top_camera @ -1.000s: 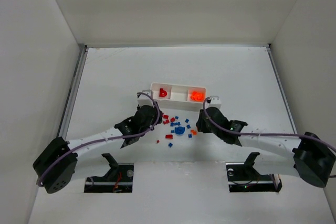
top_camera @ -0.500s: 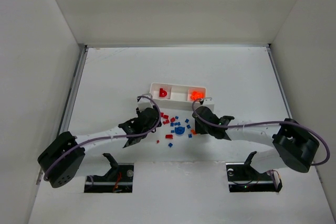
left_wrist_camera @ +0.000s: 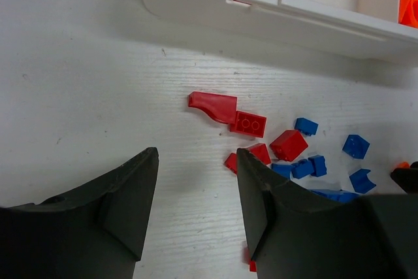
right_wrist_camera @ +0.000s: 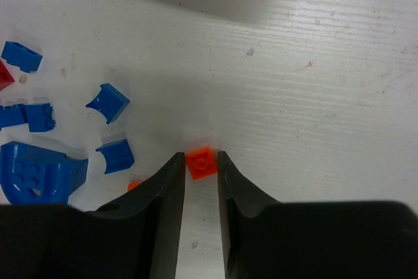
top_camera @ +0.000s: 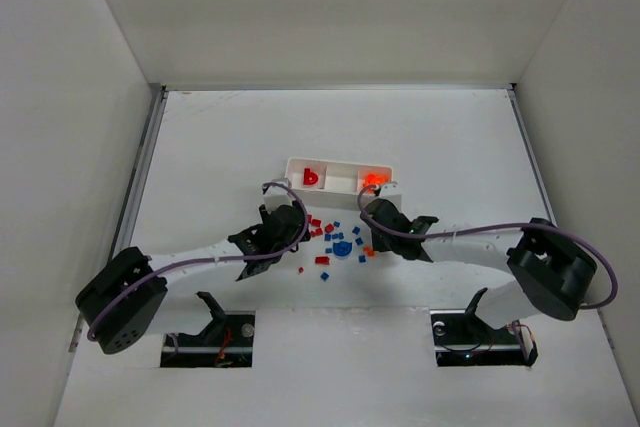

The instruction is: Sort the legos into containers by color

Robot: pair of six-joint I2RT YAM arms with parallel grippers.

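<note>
Orange is the colour in the right gripper (right_wrist_camera: 200, 158): one small orange square brick (right_wrist_camera: 201, 162) lies on the white wood-grain table (right_wrist_camera: 326, 63), pinched between the two black fingertips, whose gap is only as wide as the brick. We see one more orange bit (right_wrist_camera: 134, 185) peeking out by the finger on that view's left. Beside it we count five small blue pieces (right_wrist_camera: 106, 102) and one large rounded blue piece (right_wrist_camera: 36, 173). The left gripper (left_wrist_camera: 196, 155) stands wide with nothing between its fingers, low over the table. Just ahead of it we count five red pieces (left_wrist_camera: 248, 124), loose beside the blue ones. Beyond them lies the long white plastic tray (top_camera: 341, 180) of three compartments, with two red pieces (top_camera: 311, 177) in its left compartment and orange pieces (top_camera: 373, 181) in its right
</note>
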